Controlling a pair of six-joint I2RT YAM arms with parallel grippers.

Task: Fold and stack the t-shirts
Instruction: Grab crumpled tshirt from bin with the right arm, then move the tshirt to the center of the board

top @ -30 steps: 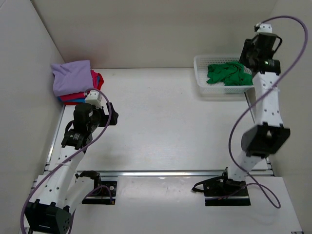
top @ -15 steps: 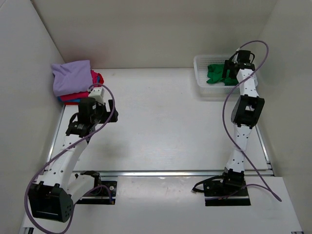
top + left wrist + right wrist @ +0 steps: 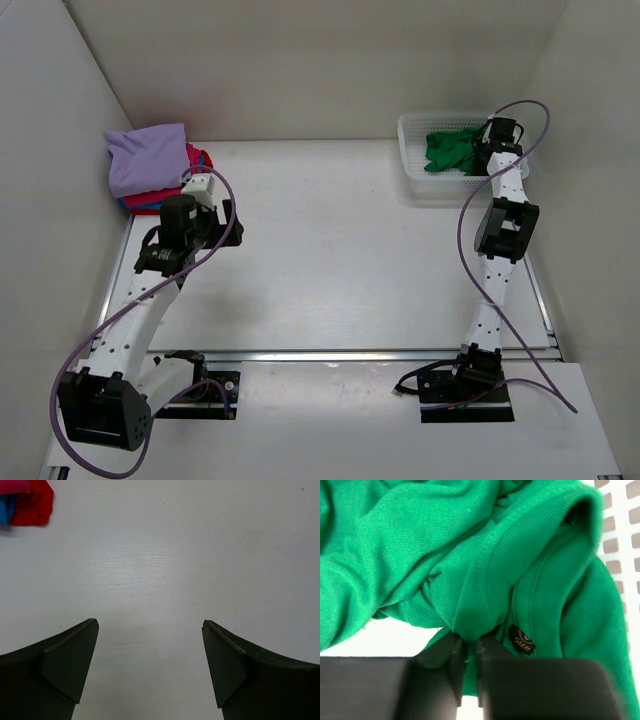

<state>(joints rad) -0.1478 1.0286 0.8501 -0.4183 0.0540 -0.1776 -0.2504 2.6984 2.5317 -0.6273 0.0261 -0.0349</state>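
Note:
A bright green t-shirt (image 3: 450,150) lies crumpled in the white mesh basket (image 3: 412,160) at the back right. My right gripper (image 3: 482,158) reaches into the basket and is shut on a fold of the green shirt (image 3: 470,600), close to its collar and a small black size tag (image 3: 522,639). A stack of folded shirts sits at the back left, lavender (image 3: 147,158) on top, pink-red (image 3: 196,160) and blue below. My left gripper (image 3: 212,212) is open and empty over bare table, just right of the stack; the red shirt's corner (image 3: 35,505) shows in the left wrist view.
White walls enclose the table on the left, back and right. The basket's mesh wall (image 3: 615,530) is close behind the green shirt. A metal rail (image 3: 340,354) runs along the near edge by the arm bases.
My right arm has swung down from above the basket into it and closed on the green shirt. My left arm has shifted slightly toward the stack.

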